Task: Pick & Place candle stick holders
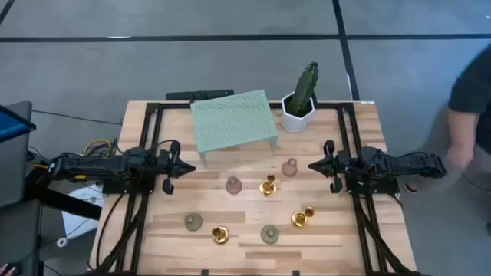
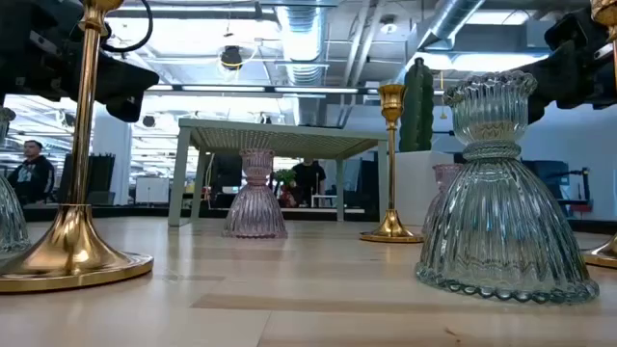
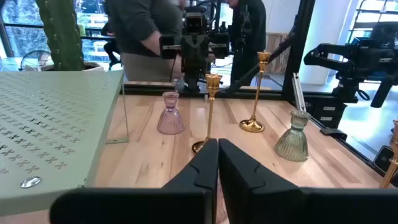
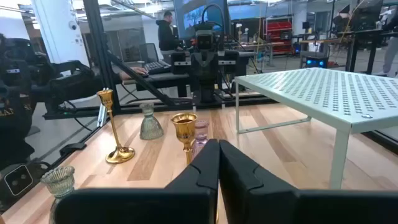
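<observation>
Seven candle stick holders stand upright on their round bases on the wooden table (image 1: 153,230): two pink (image 1: 233,185) (image 1: 289,167), three gold (image 1: 267,186) (image 1: 301,218) (image 1: 220,234), two grey-green (image 1: 193,222) (image 1: 269,234). My left gripper (image 1: 188,167) is shut and empty at the table's left, pointing toward the holders; its wrist view (image 3: 217,155) shows the fingertips together. My right gripper (image 1: 314,165) is shut and empty at the table's right, facing the left one; its wrist view (image 4: 217,155) shows the same. Both are clear of the holders.
A pale green perforated shelf on legs (image 1: 234,119) stands at the table's far middle. A white hexagonal pot with a cactus (image 1: 299,107) stands to its right. A person (image 1: 472,100) is beyond the table's right edge. Bare wood lies along the near edge.
</observation>
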